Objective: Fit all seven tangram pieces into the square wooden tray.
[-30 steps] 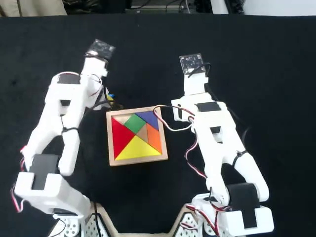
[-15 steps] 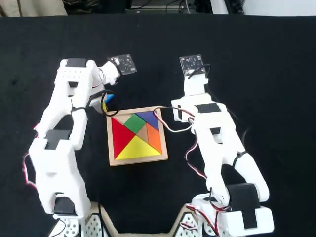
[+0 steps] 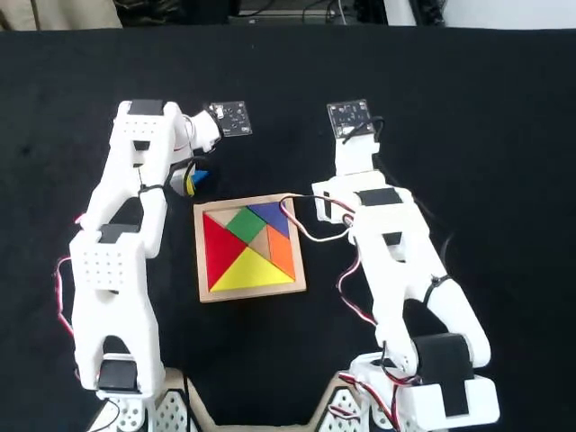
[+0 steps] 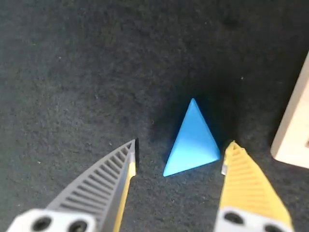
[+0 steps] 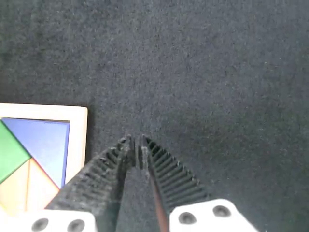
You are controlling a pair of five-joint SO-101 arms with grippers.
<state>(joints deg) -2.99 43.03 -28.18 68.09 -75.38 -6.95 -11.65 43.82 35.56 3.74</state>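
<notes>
Black fuzzy cloth (image 3: 504,135) covering counter (image 3: 54,90) edge to edge, lying flat. Dark cables (image 3: 297,11) trailing behind far edge. Beige fabric (image 3: 63,13) showing at one far corner, white surface (image 3: 513,11) at other.

Black-clothed table (image 3: 486,108), square wooden tray (image 3: 256,290) near its middle, blue triangle (image 4: 193,142) just beside the tray

Loose triangle (image 4: 192,140) just beside tray (image 3: 252,292) corner

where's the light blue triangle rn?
The blue triangle lies on the black cloth outside the tray, just off its far-left corner in the high view. The left wrist view shows it inside the open left hand.
</notes>
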